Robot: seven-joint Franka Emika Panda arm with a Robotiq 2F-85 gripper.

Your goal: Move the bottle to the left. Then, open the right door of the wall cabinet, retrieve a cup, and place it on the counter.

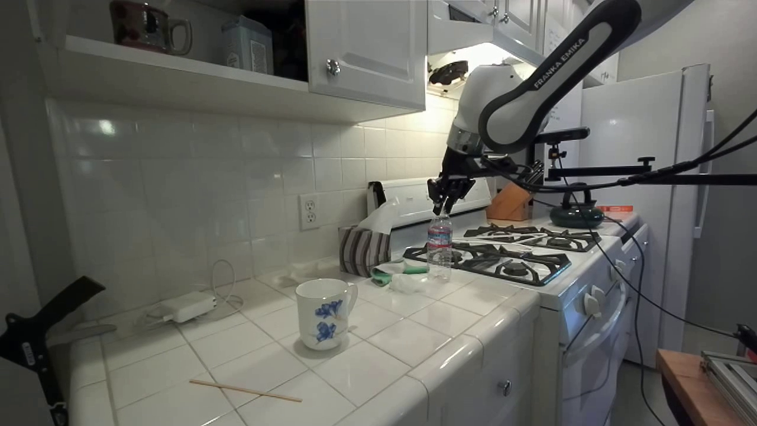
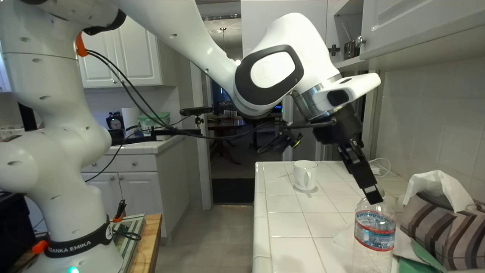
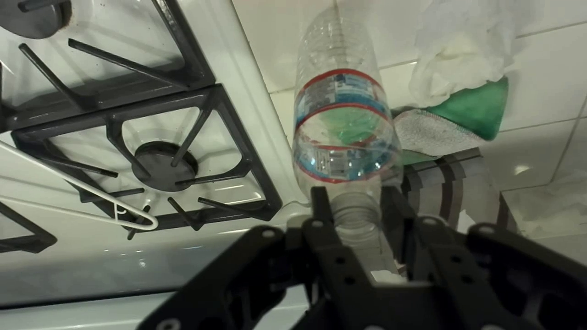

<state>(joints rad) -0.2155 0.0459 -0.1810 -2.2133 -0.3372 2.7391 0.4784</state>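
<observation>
The clear bottle with the red-edged label [image 1: 439, 239] stands upright on the white tiled counter [image 1: 408, 343], beside the stove edge. It also shows in an exterior view [image 2: 375, 231] and in the wrist view [image 3: 341, 101]. My gripper [image 1: 442, 208] comes down on it from above. In the wrist view its fingers [image 3: 355, 197] sit on both sides of the uncapped neck, with no clear gap. The right door [image 1: 372, 35] of the wall cabinet [image 1: 177, 77] is shut, with a round knob. The cabinet's left part stands open. The black cup is not in view.
A white mug with blue flowers [image 1: 322, 313] stands on the counter. A striped tissue box [image 1: 364, 251] and a green cloth [image 3: 477, 110] lie close beside the bottle. Stove grates [image 3: 165, 165] are on its other side. A white charger [image 1: 189, 305] and a thin stick [image 1: 245, 390] lie farther along.
</observation>
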